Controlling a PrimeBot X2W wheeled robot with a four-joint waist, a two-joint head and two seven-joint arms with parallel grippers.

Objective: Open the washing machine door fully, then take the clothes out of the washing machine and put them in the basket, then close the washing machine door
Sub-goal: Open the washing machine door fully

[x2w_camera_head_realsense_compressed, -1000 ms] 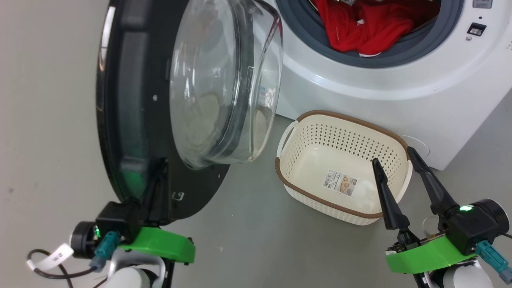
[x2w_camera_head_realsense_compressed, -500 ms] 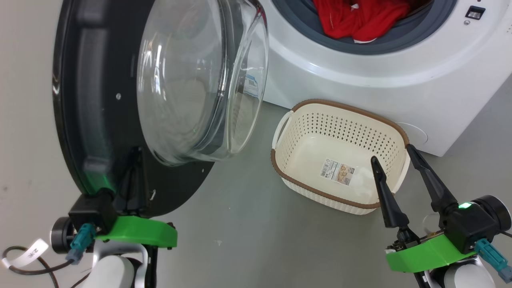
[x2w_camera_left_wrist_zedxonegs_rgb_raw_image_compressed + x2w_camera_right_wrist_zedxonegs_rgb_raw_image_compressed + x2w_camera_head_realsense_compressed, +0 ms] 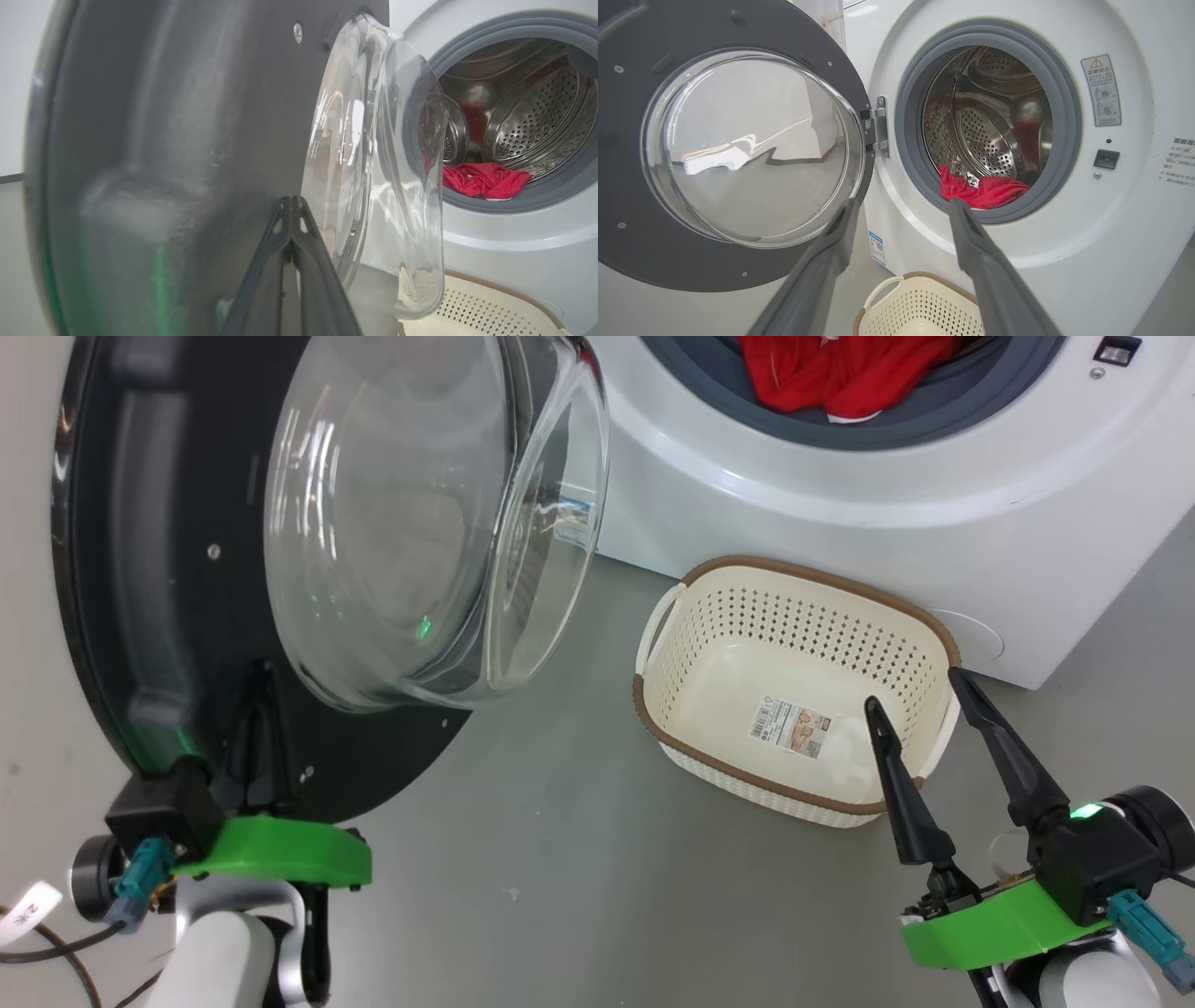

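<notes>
Head view: the washing machine door (image 3: 308, 569) stood swung out to the left, glossy black rim w/ a clear bulging glass bowl at centre. The left gripper (image 3: 254, 677) was clenched, fingers together against the door's black inner face below the glass. The right gripper (image 3: 913, 691) was released, fingers spread over the near right corner of the basket (image 3: 747, 782), cream, perforated, brown-rimmed, on the floor (image 3: 560, 859) just in front of the washing machine (image 3: 840, 513). Red clothes (image 3: 840, 378) lay at the machine's mouth. Left wrist view added the glass bowl edge-on and the perforated steel drum (image 3: 537, 112) behind the clothes. Right wrist view added the door's metal hinge (image 3: 878, 126), the full grey ring (image 3: 1070, 121) and a warning label (image 3: 1101, 91) to its right.
</notes>
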